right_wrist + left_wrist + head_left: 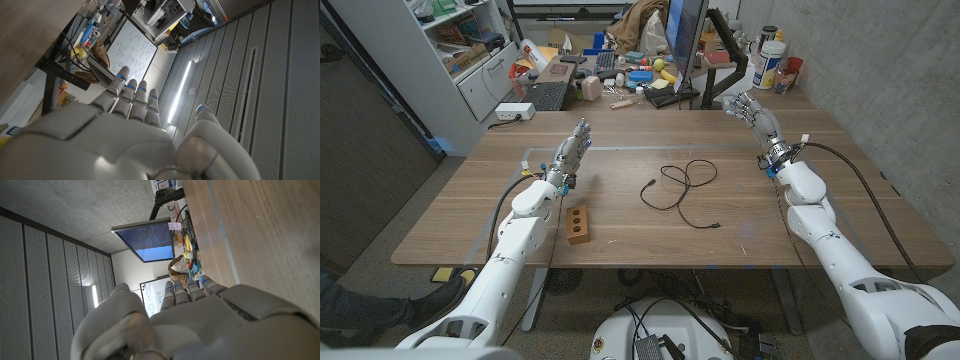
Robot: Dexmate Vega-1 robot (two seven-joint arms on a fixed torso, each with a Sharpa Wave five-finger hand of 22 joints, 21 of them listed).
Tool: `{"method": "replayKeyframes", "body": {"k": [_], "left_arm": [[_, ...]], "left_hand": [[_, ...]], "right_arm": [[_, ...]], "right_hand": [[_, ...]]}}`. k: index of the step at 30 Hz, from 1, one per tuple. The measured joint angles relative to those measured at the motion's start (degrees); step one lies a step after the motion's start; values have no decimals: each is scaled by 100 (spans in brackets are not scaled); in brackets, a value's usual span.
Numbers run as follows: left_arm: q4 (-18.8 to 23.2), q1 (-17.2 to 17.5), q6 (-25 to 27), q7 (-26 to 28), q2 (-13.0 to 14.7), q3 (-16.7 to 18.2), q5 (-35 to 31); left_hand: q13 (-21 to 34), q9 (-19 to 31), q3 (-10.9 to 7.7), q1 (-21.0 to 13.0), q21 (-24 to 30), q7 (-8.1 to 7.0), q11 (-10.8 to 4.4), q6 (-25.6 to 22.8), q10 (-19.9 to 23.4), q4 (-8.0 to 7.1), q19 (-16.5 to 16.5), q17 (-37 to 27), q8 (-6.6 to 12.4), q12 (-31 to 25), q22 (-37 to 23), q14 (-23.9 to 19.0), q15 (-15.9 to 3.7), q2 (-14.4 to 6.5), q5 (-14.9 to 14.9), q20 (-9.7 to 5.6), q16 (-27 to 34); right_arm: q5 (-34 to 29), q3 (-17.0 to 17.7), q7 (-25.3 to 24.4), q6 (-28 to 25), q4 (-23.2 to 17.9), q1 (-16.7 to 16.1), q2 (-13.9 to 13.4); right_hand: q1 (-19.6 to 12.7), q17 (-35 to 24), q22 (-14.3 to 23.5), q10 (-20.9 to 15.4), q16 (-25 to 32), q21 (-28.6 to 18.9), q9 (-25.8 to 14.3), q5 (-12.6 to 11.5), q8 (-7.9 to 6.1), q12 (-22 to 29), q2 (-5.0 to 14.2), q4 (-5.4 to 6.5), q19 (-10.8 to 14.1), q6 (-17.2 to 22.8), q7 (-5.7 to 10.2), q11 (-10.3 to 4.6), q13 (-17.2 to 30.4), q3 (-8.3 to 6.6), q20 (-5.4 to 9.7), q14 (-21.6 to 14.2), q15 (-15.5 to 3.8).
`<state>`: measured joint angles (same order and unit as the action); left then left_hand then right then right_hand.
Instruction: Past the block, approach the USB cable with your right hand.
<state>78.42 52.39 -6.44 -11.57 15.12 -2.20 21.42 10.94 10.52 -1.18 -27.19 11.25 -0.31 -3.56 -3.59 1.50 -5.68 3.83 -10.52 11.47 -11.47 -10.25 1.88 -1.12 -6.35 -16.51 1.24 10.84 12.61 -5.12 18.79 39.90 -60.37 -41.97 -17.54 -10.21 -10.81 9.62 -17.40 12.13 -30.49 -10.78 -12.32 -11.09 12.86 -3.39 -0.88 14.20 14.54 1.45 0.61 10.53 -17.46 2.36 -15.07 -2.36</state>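
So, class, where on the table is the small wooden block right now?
In the head view, the small wooden block lies on the wooden table near its front edge, beside the left forearm, left of the black USB cable.

No legible text or labels

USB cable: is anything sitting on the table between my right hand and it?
Nothing visible. Bare tabletop lies between the right hand and the USB cable. The wooden block sits beyond the cable, beside the left arm, not on the path.
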Motion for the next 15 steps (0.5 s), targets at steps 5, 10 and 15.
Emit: {"method": "replayKeyframes", "body": {"k": [5,10,15], "left_arm": [[-1,0,1,-5,1,2,0],[-10,-6,1,-21,8,4,0],[-10,-9,8,-28,21,6,0]], "left_hand": [[0,0,0,0,0,0,0,0,0,0,0,0,0,0,0,0,0,0,0,0,0],[0,0,17,0,0,0,0,0,0,17,0,0,0,0,0,0,0,0,0,0,0],[0,0,17,0,0,31,0,-31,0,17,0,0,0,0,0,0,0,0,0,0,0]], "right_arm": [[-122,-34,-50,127,3,10,-37],[-351,-74,-148,296,-11,13,-89],[-549,-117,-224,388,-72,13,-151]], "right_hand": [[0,0,0,-52,0,44,0,0,0,0,0,-6,0,21,21,-10,0,6,0,-51,11],[-1,0,0,-52,0,44,0,0,0,0,-1,-6,31,41,41,-10,0,6,-31,-51,11],[-15,0,0,-52,0,88,0,-45,0,0,-15,19,30,41,41,-10,0,31,-31,-51,11]]}}
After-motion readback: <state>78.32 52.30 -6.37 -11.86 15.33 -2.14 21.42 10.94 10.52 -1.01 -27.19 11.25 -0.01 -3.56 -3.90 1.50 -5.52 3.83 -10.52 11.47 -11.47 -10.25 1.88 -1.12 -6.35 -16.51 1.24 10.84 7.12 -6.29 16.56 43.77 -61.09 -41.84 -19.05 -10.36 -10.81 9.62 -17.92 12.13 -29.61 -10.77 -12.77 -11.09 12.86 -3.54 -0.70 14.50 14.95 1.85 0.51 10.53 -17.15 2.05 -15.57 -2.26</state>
